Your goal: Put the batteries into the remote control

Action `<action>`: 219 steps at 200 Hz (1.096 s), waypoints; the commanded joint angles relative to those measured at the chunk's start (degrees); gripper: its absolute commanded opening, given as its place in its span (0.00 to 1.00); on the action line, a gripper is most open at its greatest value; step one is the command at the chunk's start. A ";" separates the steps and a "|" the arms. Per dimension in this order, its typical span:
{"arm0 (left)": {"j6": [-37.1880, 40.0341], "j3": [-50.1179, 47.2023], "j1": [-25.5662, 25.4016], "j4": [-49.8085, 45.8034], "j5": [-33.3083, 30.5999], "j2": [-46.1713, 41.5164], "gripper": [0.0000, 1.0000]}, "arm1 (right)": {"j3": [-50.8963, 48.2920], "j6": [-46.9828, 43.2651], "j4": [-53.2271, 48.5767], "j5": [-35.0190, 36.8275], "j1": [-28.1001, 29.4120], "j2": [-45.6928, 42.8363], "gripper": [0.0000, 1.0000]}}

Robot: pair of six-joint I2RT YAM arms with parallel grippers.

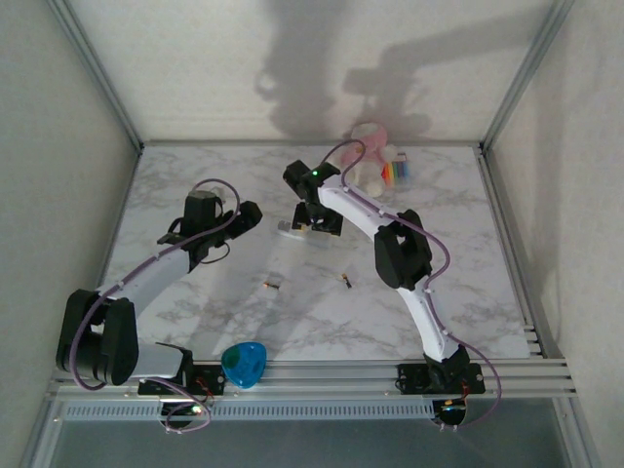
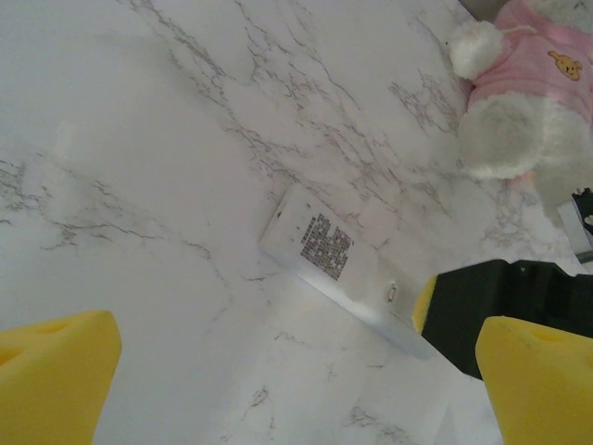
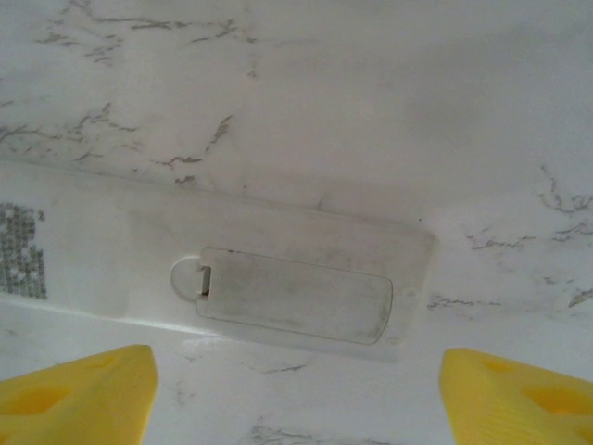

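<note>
Remote control [image 3: 278, 278] lies face down on the marble table [image 1: 468, 273], battery cover [image 3: 292, 297] on. My right gripper [image 3: 296, 399] hangs just above it, jaws spread, grasping nothing. My left gripper [image 2: 296, 380] is released too, beside the remote. Two dark batteries [image 1: 347, 282] lie apart, nearer my bases.

We find the remote control [image 3: 278, 278] lying flat and face down on the desk [image 3: 371, 93] directly under the right hand [image 3: 296, 394], its battery cover [image 3: 292, 297] shut. The two dark batteries [image 1: 346, 282] lie on their sides, apart, on the near side of that hand.
</note>
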 commanded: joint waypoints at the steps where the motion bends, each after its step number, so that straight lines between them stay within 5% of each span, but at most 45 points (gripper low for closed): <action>1: 0.77 -1.00 0.47 1.32 1.14 -1.00 0.99 | 1.35 3.01 -2.30 1.32 0.19 1.64 0.89; 140: 0.50 -1.31 0.57 2.02 1.83 -0.70 0.99 | 0.48 5.83 0.20 -1.99 -1.48 3.99 0.91; 219: 0.41 -1.16 0.84 2.14 2.16 -0.35 0.99 | -0.83 5.42 1.23 -2.67 -1.92 4.37 0.82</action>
